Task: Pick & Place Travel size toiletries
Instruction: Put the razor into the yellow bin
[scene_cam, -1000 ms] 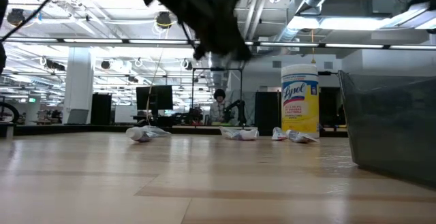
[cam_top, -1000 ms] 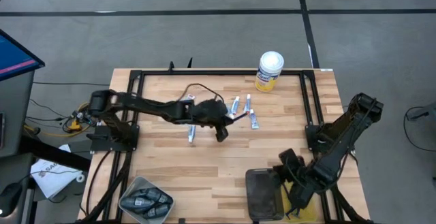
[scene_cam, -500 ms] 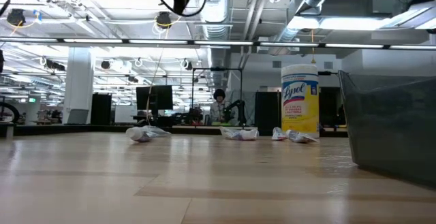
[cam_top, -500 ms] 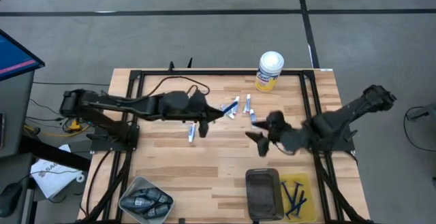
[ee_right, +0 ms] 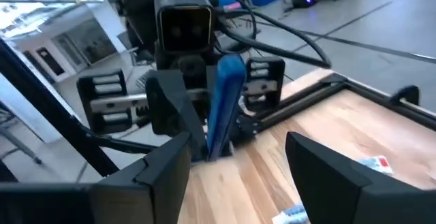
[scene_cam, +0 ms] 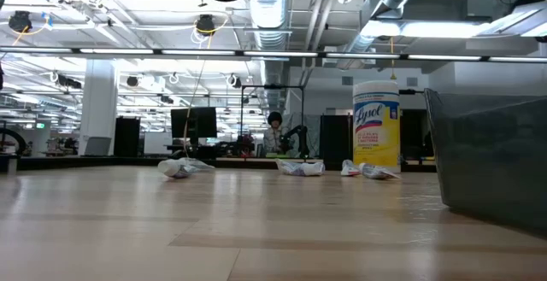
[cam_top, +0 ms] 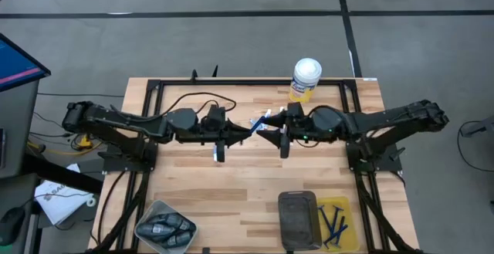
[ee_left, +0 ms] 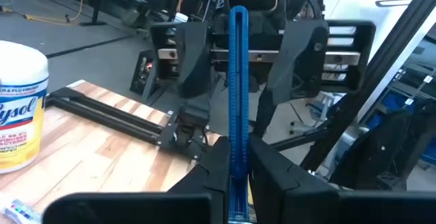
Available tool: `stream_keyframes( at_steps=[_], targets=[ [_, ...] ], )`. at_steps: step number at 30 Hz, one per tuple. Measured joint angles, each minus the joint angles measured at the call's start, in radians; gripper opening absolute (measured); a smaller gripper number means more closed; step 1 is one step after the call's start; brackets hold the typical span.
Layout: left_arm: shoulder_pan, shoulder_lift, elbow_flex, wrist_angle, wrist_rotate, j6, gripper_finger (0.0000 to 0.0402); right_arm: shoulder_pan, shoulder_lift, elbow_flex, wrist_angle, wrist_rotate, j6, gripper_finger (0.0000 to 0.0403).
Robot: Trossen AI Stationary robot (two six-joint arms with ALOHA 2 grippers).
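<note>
The wooden surface (cam_top: 247,184) sits in a big open workshop, with white tubes (cam_top: 279,117) scattered near the yellow canister (cam_top: 305,80) at its far edge. Above the middle, my left gripper (cam_top: 248,131) is pinching a slim blue razor (ee_left: 238,91) by one end, holding it out to my right gripper (cam_top: 264,133), whose fingers (ee_right: 325,176) are spread on either side of it. This looks like a mid-air handover, and that is where the risk lies. If the left lets go before the right clamps, the razor drops among the tubes. If the two are slightly off line, the right may close on the tip and twist it loose. The yellow tray (cam_top: 334,221) by the dark bin (cam_top: 298,221) already holds other razors.
</note>
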Motion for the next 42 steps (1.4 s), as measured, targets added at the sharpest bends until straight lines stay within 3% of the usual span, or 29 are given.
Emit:
stream_keyframes(
  at_steps=[5, 19, 23, 30, 42],
  targets=[
    [0.0, 0.0, 0.0, 0.007, -0.007, 0.001, 0.0024, -0.027, 0.032, -0.001, 0.053, -0.069, -0.007, 0.0228],
    [0.0, 0.001, 0.0, 0.026, -0.006, -0.005, 0.0024, -0.072, 0.068, 0.0, 0.151, -0.073, -0.062, 0.022],
    [0.001, 0.002, 0.0, 0.025, -0.008, -0.006, 0.0024, -0.082, 0.071, 0.0, 0.157, -0.074, -0.077, 0.0174],
    [0.003, 0.002, 0.0, 0.032, -0.018, -0.018, 0.0024, -0.092, 0.071, 0.0, 0.194, -0.089, -0.091, 0.0026],
    [0.005, 0.001, 0.0, 0.04, -0.018, -0.025, 0.0038, -0.094, 0.072, 0.0, 0.22, -0.073, -0.058, 0.0021]
  ],
)
